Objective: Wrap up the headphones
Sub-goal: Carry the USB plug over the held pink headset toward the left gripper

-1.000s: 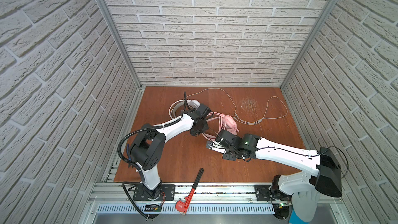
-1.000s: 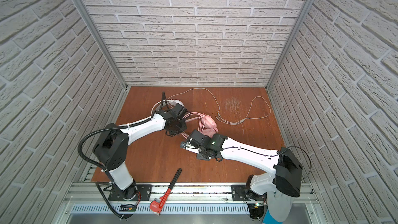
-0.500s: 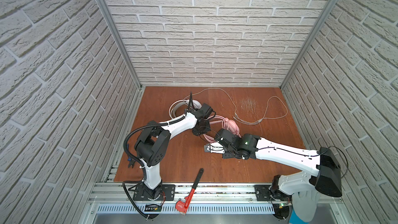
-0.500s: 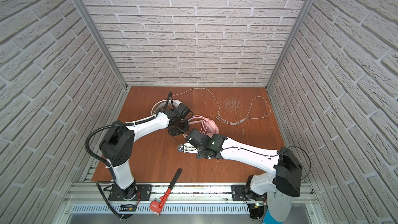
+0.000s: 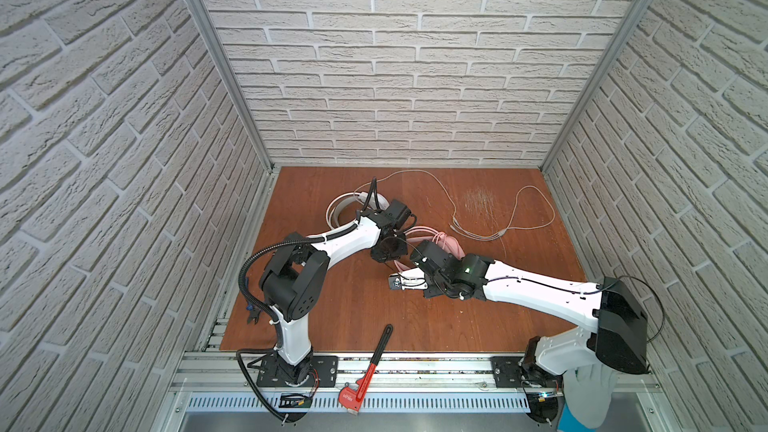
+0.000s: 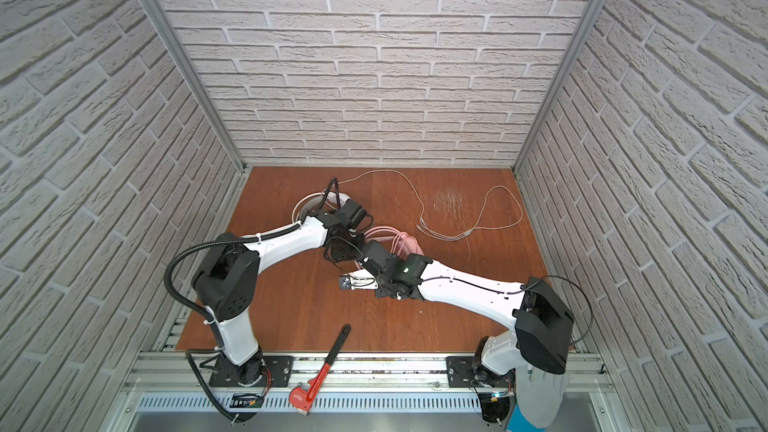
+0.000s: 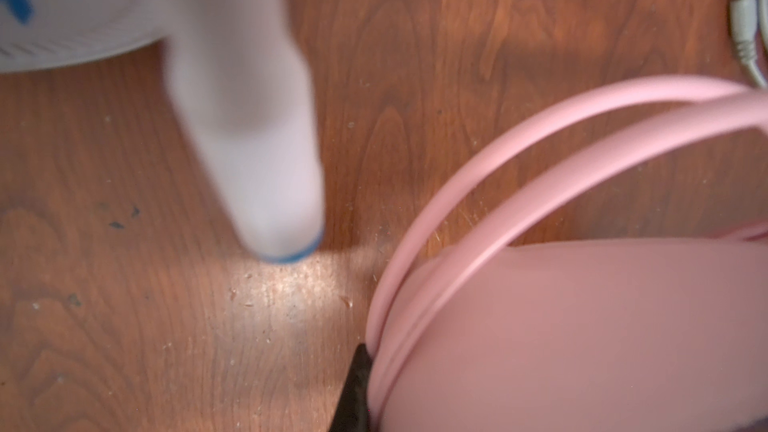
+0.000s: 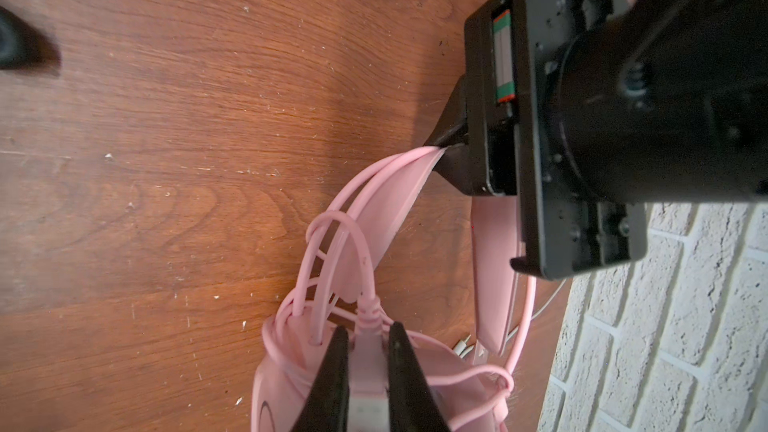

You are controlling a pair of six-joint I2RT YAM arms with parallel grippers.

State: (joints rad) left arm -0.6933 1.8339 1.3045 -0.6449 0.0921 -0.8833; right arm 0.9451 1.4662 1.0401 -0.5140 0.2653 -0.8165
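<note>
The pink headphones lie mid-table between both arms. My left gripper is shut on the pink headband; only one black finger shows in the left wrist view. My right gripper is shut on the pink cable's plug, held just over a pink earcup with cable loops around it. The white headphones lie behind the left arm, partly hidden; a blurred white part shows in the left wrist view.
A thin white cable loops over the back right of the wooden table, ending in jack plugs. A red-and-black pipe wrench lies across the front edge. Brick walls close in three sides.
My left wrist has shifted slightly to the right and its elbow has swung a little. The right gripper edged slightly toward the back. Both grips are unchanged.
</note>
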